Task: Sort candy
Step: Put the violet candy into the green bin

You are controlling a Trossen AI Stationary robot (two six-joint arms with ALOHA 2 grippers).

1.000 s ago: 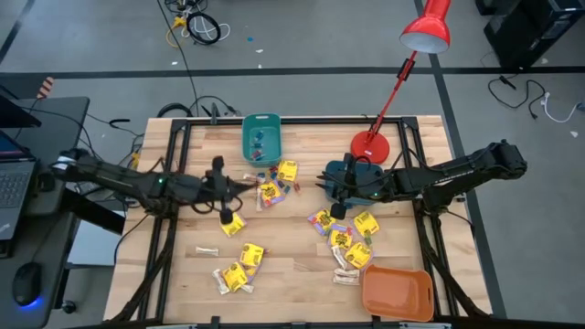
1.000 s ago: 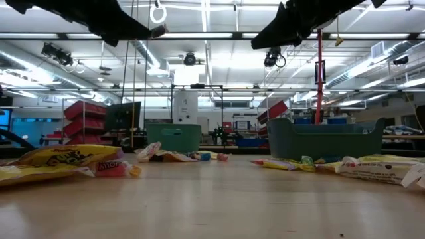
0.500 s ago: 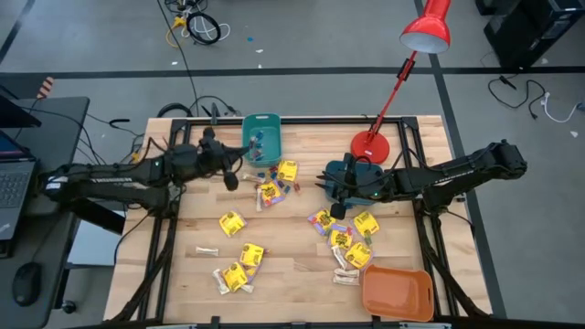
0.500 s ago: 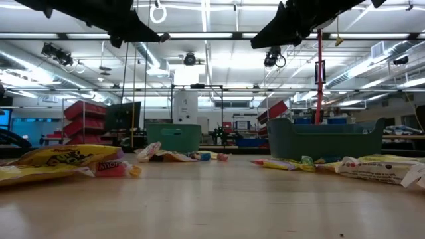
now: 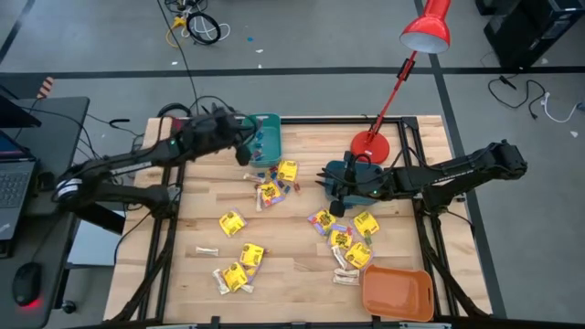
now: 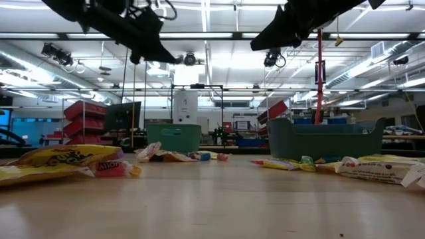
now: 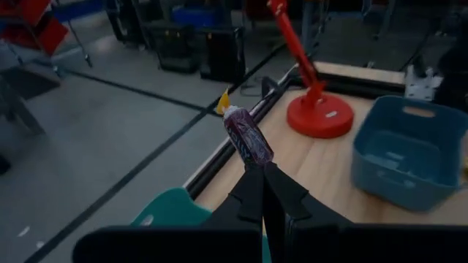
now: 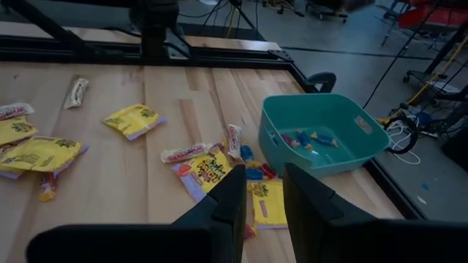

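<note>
Candy lies scattered over the wooden table: yellow packets (image 5: 231, 222), pale sticks (image 5: 208, 249) and small coloured pieces (image 8: 252, 172). My left gripper (image 5: 243, 153) hangs at the near left side of the teal bin (image 5: 262, 117), shut on a small purple wrapped candy (image 7: 247, 135). The teal bin (image 8: 365, 142) holds a few small pieces. My right gripper (image 8: 265, 183) hangs over the dark blue bin (image 5: 366, 166) at mid-table, pointing toward the left edge, open with nothing between its fingers. My left gripper pinches the purple candy's near end (image 7: 265, 157) between its two fingertips. The rest of the candy sticks out forward past the fingertips, tilted, lifted clear of the table and of the bin.
A red desk lamp's base (image 5: 370, 143) stands at the far edge, its head (image 5: 427, 27) high beyond the table. An orange bin (image 5: 396, 292) sits at the near right corner. More yellow packets (image 5: 352, 242) cluster near it and at the near left (image 5: 239, 270).
My left gripper has swung from mid-table toward the far edge, up beside the teal bin, rising a little and staying shut on the purple candy. The right arm has kept still.
</note>
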